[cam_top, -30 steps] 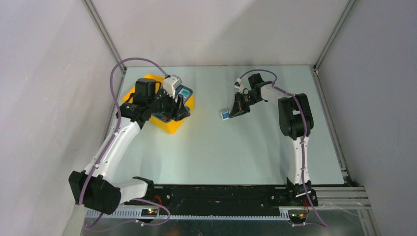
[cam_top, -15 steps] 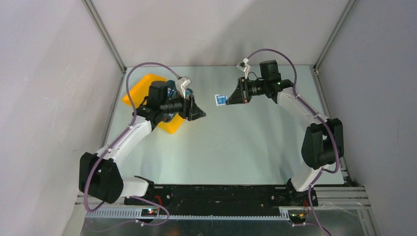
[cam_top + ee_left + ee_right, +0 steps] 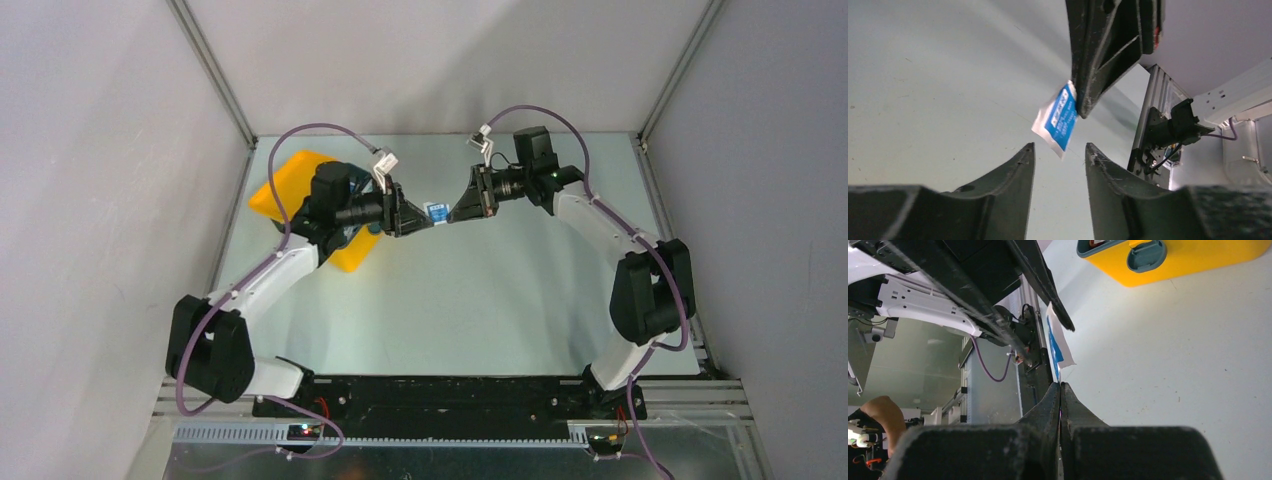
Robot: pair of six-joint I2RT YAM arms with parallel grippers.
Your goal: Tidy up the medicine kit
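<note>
While my right jaws are pinched fully together on one edge of a small white-and-blue sachet [image 3: 1058, 120], they hold it in the air above the bench [image 3: 480, 300], out towards my left arm. My left jaws stand partly apart. Their two dark fingers [image 3: 1015, 172] point up at the sachet's free lower corner, which hangs just at the gap between the tips; I cannot tell whether either tip touches it. Both wrists meet nose to nose over the far half of the bench. The medicine kit [image 3: 283, 183] — bright yellow, its blue-grey latch [image 3: 1146, 255] turned towards my right wrist camera — sits on the bench at the far left, behind my left arm and apart from the sachet.
</note>
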